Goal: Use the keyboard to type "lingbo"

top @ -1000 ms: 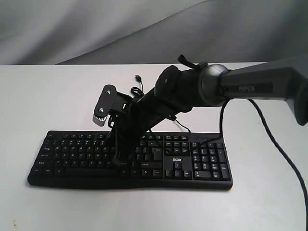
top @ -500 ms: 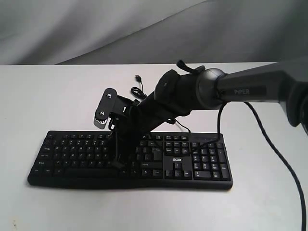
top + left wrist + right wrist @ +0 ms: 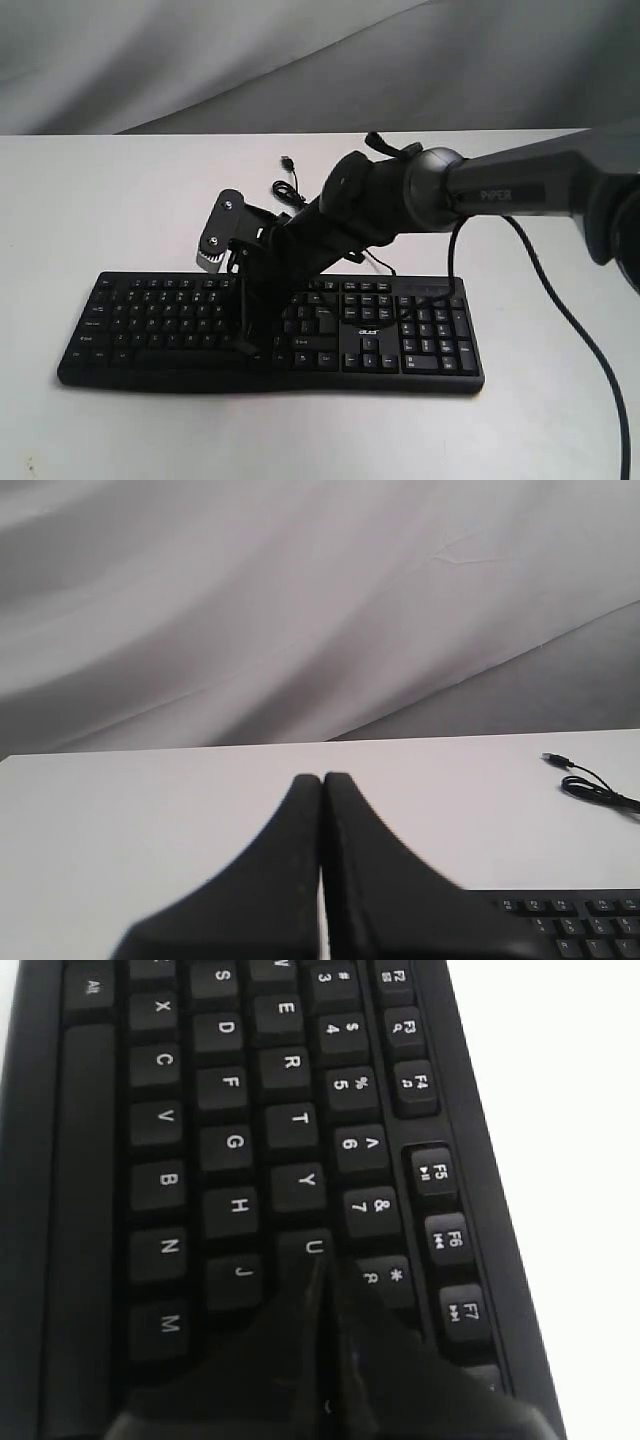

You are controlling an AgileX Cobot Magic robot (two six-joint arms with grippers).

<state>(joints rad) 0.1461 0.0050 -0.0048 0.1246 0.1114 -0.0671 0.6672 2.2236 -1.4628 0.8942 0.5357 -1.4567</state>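
The black keyboard lies across a white table, its cable coiled just behind it. The right gripper, fingers pressed together, points down into the letter rows, tips at the U key. The left gripper, likewise closed, is held level, well back from the keyboard.

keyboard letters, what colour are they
White letters on the black keyboard, clearest in the right wrist view.
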